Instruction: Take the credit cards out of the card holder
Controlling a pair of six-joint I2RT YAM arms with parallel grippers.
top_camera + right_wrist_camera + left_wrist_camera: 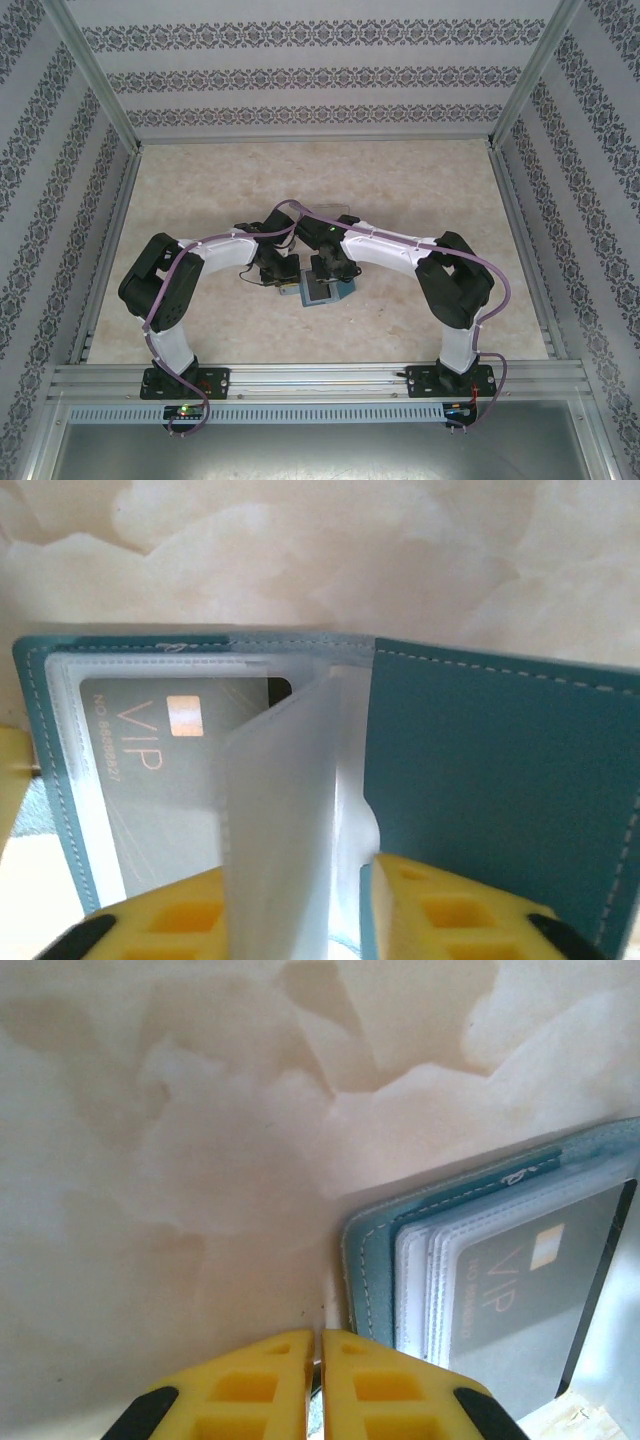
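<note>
The teal card holder [320,292] lies open on the table between my two grippers. In the right wrist view its teal cover [490,770] spreads to the right, and a dark card marked VIP [150,770] sits in a clear pocket on the left. A translucent sleeve page [280,810] stands upright between the yellow fingers of my right gripper [300,872], which close on it. My left gripper [320,1335] is shut, low over the table just left of the holder's stitched corner [372,1260]. The VIP card [520,1300] shows there under stacked sleeves.
A clear plastic box [318,210] sits just behind the two wrists. Metal frame posts and patterned walls enclose the marbled tabletop [200,190], with a rail along the near edge [320,385].
</note>
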